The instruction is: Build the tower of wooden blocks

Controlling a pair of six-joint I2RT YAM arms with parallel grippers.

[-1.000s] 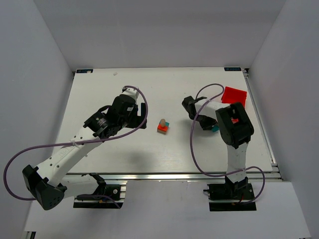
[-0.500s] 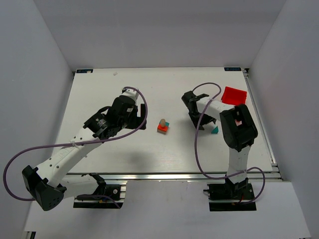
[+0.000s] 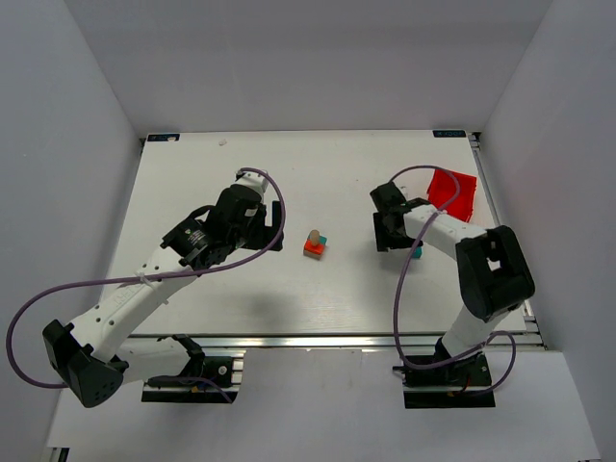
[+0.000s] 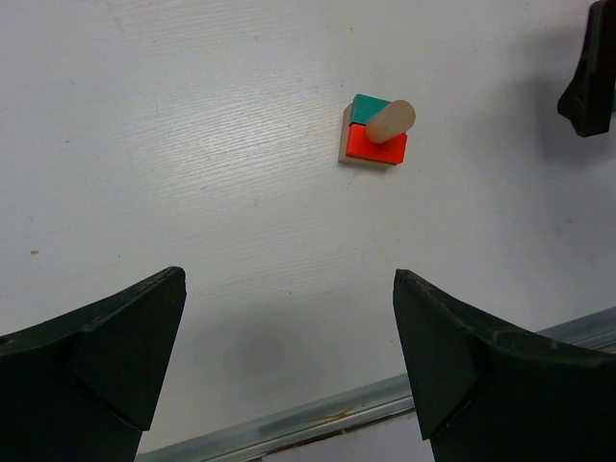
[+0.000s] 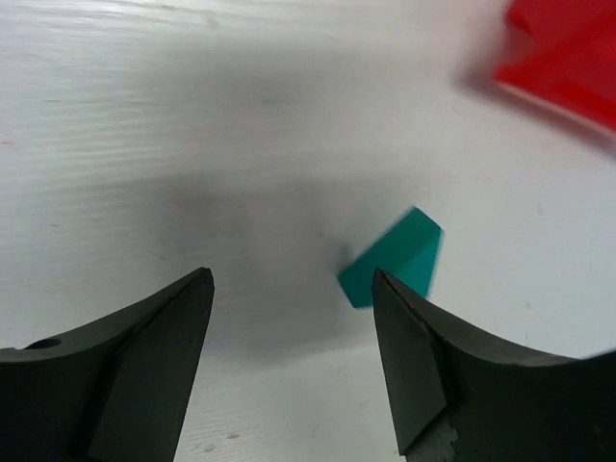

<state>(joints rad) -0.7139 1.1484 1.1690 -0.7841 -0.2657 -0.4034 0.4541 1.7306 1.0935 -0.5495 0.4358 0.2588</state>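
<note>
The wood block tower [image 3: 315, 243] stands mid-table: a tan base, a red and a teal block on it, and a tan cylinder [image 4: 390, 120] on top. My left gripper [image 3: 269, 229] hovers left of the tower, open and empty; in the left wrist view the tower [image 4: 374, 137] lies well beyond its fingertips [image 4: 289, 356]. A loose teal wedge [image 5: 395, 258] lies on the table just past my right gripper's right fingertip. The right gripper [image 5: 294, 346] is open with nothing between its fingers. From above, the wedge [image 3: 416, 252] peeks out beside the right gripper [image 3: 395, 243].
A red plastic bin [image 3: 452, 192] sits at the right edge of the table, just behind the right arm, and shows blurred in the right wrist view [image 5: 568, 53]. The table's front metal rail [image 4: 318, 419] runs just below the left fingers.
My right gripper has opened wider and the right arm's elbow has swung out to the right. The teal wedge stays at the same spot on the table. The left arm has barely moved.
</note>
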